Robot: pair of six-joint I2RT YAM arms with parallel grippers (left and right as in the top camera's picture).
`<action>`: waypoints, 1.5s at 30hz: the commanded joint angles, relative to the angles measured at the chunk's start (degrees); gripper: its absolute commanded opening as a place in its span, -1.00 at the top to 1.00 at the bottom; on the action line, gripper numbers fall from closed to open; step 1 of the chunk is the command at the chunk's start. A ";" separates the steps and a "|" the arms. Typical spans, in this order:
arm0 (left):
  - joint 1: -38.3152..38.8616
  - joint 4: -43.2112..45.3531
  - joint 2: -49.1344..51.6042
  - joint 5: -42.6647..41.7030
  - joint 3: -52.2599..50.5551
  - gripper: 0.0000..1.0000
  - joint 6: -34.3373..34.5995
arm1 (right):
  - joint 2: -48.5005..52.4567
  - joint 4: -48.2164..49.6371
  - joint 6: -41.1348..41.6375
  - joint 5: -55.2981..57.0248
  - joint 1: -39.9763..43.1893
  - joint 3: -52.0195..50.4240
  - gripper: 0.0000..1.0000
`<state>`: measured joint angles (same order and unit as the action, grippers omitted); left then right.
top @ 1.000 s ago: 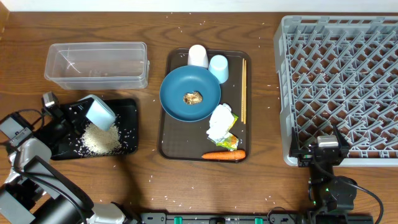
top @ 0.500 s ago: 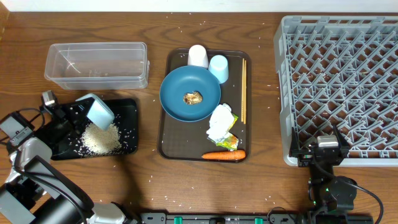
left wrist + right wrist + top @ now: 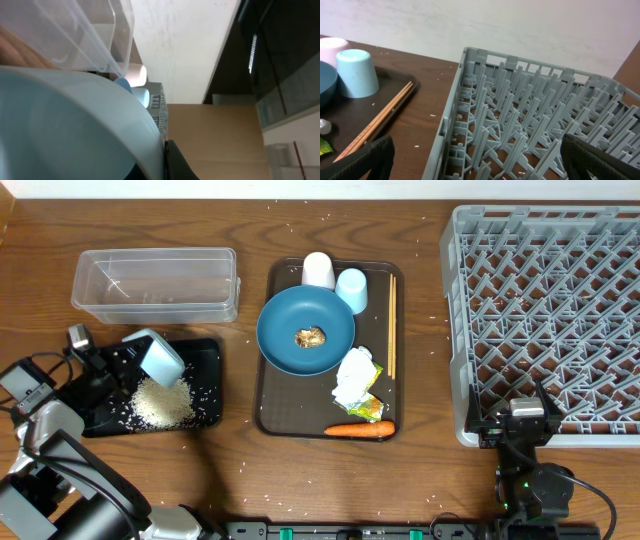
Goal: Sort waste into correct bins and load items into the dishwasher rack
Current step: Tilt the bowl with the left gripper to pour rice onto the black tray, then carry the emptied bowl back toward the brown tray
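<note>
A: Left gripper (image 3: 141, 357)?
B: Clamped on the small light-blue bowl (image 3: 162, 362). The bowl is tilted above the black tray (image 3: 211, 378), left of the brown serving tray (image 3: 274, 416). White rice (image 3: 163, 402) is heaped in the black tray beneath it.

A: Right gripper (image 3: 480, 167)?
B: Fingers spread wide, nothing between. It sits right of the serving tray, at the grey rack's (image 3: 550, 320) near edge.

A: On the serving tray?
B: Dark-blue dish (image 3: 332, 315) with brown lump (image 3: 310, 337), white cup (image 3: 319, 270), pale-blue cup (image 3: 352, 290), chopsticks (image 3: 392, 325) along its right side, tissue (image 3: 352, 380), wrapper (image 3: 371, 406), carrot (image 3: 360, 430). The clear tub (image 3: 155, 280) is to its left, beyond the black tray.
</note>
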<state>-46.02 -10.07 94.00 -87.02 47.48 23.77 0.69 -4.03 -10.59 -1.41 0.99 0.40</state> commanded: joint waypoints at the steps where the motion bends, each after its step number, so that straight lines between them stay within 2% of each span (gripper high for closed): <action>1: 0.55 -2.03 0.07 -3.10 0.37 0.88 2.43 | -0.37 -0.28 0.22 0.52 0.48 -0.04 -0.98; 3: 0.90 0.79 0.00 -2.19 0.35 0.88 -3.28 | -0.37 -0.26 0.24 0.52 0.48 -0.04 -0.98; 5: 1.01 -2.08 -0.04 -3.10 0.37 0.88 1.49 | -0.37 -0.26 0.24 0.52 0.48 -0.04 -0.98; 8: 1.51 -0.07 -0.09 -2.95 0.37 0.88 -1.38 | -0.37 -0.26 0.24 0.52 0.48 -0.04 -0.98; 10: 1.66 -1.05 -0.15 -3.10 0.35 0.88 3.28 | -0.37 -0.26 0.24 0.52 0.48 -0.04 -0.98; 18: 2.12 -0.76 -1.27 -3.13 0.37 0.87 2.03 | -0.37 -0.28 0.24 0.52 0.48 -0.04 -0.98; 20: 2.21 -5.25 -2.99 -3.15 0.37 0.88 5.46 | -0.37 -0.26 0.24 0.52 0.48 -0.04 -0.98; 21: 2.38 -6.95 -4.37 -3.13 0.37 0.88 4.07 | -0.37 -0.26 0.24 0.52 0.48 -0.04 -0.99; 23: 2.45 -5.42 -7.48 -2.23 0.37 0.88 -3.56 | -0.37 -0.26 0.24 0.52 0.48 -0.04 -0.99; 24: 2.38 -4.22 -8.70 0.20 0.37 0.88 -6.43 | -0.37 -0.28 0.24 0.52 0.48 -0.04 -0.98; 25: 2.38 -4.66 -9.90 4.96 0.37 0.88 -6.40 | -0.37 -0.26 0.24 0.52 0.48 -0.04 -0.98; 27: 2.40 -5.42 -10.84 4.52 0.37 0.88 2.62 | -0.37 -0.28 0.24 0.52 0.48 -0.04 -0.98; 29: 2.47 0.46 -11.17 -1.11 0.37 0.88 1.97 | -0.37 -0.26 0.24 0.52 0.48 -0.04 -0.98; 30: 2.47 3.78 -11.17 -0.90 0.37 0.88 1.03 | -0.37 -0.26 0.24 0.52 0.48 -0.04 -0.98; 33: 2.62 5.05 -11.34 -3.13 0.37 0.88 13.29 | -0.37 -0.26 0.24 0.52 0.48 -0.04 -0.98; 34: 3.08 4.76 -12.02 -3.13 0.35 0.88 13.55 | -0.37 -0.26 0.24 0.52 0.48 -0.04 -0.98; 36: 4.04 6.67 -13.29 -3.10 0.35 0.88 9.33 | -0.37 -0.26 0.24 0.52 0.48 -0.04 -0.98; 40: 6.29 6.80 -16.41 -2.64 0.37 0.88 9.97 | -0.37 -0.26 0.24 0.52 0.48 -0.04 -0.99; 45: 10.49 5.35 -22.10 6.14 0.37 0.88 10.91 | -0.37 -0.26 0.24 0.52 0.48 -0.04 -0.99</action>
<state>-37.60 -4.08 75.22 -85.71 47.27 33.34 0.69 -4.03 -10.59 -1.43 0.99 0.40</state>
